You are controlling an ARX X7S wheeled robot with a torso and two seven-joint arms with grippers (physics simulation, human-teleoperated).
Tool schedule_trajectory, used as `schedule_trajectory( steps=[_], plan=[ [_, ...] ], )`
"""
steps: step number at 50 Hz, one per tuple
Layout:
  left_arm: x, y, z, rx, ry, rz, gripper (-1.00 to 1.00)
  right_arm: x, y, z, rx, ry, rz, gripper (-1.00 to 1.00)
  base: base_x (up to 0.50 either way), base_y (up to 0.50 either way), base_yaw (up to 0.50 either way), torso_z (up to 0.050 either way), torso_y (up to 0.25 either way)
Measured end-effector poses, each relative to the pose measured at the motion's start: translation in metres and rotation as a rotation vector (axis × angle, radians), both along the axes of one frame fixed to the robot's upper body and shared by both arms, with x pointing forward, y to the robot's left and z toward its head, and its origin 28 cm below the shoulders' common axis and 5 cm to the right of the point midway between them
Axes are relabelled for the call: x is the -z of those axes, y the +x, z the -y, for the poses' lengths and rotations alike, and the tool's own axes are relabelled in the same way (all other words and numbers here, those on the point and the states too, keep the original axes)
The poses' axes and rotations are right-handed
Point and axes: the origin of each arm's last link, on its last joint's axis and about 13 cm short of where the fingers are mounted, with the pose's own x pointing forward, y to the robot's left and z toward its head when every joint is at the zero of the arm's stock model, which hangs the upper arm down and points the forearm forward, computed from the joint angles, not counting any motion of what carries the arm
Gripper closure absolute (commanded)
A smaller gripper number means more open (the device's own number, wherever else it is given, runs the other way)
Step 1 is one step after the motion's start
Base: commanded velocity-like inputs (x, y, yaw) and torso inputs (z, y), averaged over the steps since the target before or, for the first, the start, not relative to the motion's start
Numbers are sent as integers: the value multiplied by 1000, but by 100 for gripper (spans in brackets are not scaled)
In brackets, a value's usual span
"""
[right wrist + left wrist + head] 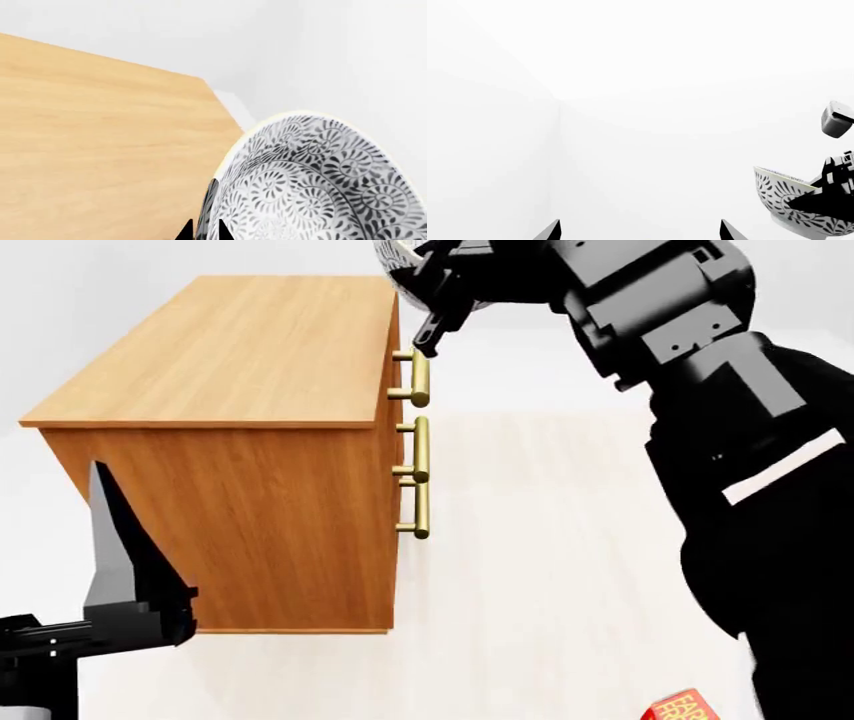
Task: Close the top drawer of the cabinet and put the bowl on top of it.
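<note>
The cabinet stands at the left of the head view, its three brass handles facing right. The top drawer is seen edge-on and looks flush with the two below; its handle sticks out. My right gripper is shut on the rim of the bowl, held in the air just off the cabinet's top front corner. The bowl is cut off by the top of the head view. My left gripper is open and holds nothing, low beside the cabinet's near side.
A red box lies on the pale floor at the head view's bottom right. My right arm fills the right side. White walls meet in a corner ahead of the left wrist camera.
</note>
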Motion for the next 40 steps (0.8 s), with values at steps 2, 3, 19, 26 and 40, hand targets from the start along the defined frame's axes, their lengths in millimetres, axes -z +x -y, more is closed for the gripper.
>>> schedule_trajectory(
  steps=[2, 3, 19, 26, 40],
  plan=[
    [0, 0, 0, 0, 0, 0, -100, 0, 0, -4, -22, 4, 0, 100, 0, 0, 0, 0, 0],
    [0, 0, 0, 0, 0, 0, -100, 0, 0, -7, -33, 6, 0, 100, 0, 0, 0, 0, 0],
    [1, 0, 0, 2, 1, 0, -100, 1, -7, -39, -189, 54, -5, 100, 0, 0, 0, 0, 0],
    [1, 0, 1, 2, 1, -1, -100, 2, -9, -48, -231, 67, -16, 100, 0, 0, 0, 0, 1],
    [0, 0, 1, 1, 0, -1, -100, 9, -13, -61, -286, 69, -49, 100, 0, 0, 0, 0, 0]
  ],
)
